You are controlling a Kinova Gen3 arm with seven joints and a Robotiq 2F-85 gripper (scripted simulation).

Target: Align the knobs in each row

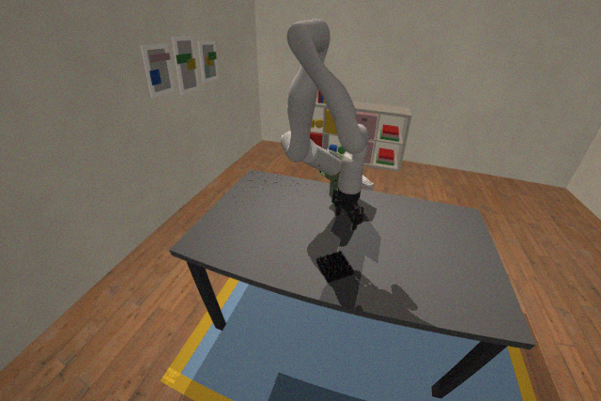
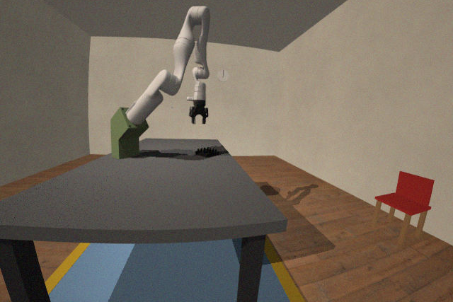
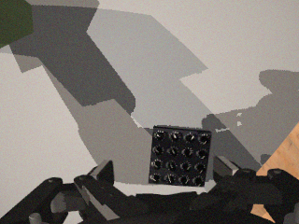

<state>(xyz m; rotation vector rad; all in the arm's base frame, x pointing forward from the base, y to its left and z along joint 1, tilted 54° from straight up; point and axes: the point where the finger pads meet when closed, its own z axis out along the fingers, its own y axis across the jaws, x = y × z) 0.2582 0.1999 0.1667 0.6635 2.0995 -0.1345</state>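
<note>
The knob box [image 1: 336, 264] [image 2: 208, 153] [image 3: 179, 156] is a small black square box with a four-by-four grid of black knobs. It stands on the grey table [image 1: 252, 222] [image 2: 146, 196] near one long edge. The knobs' white lines and printed names are too small to read in any view. My gripper [image 1: 350, 212] [image 2: 198, 119] is open and empty. It hangs high above the table, well above the box and a little toward the arm's green base [image 2: 124, 138]. In the wrist view the box shows just above the dark finger parts.
The table edge runs close beside the box, with wood floor [image 3: 283, 149] beyond it. The arm's shadows fall across the table around the box. A shelf with coloured blocks [image 1: 388, 139] stands at the far wall and a red chair [image 2: 405, 199] on the floor.
</note>
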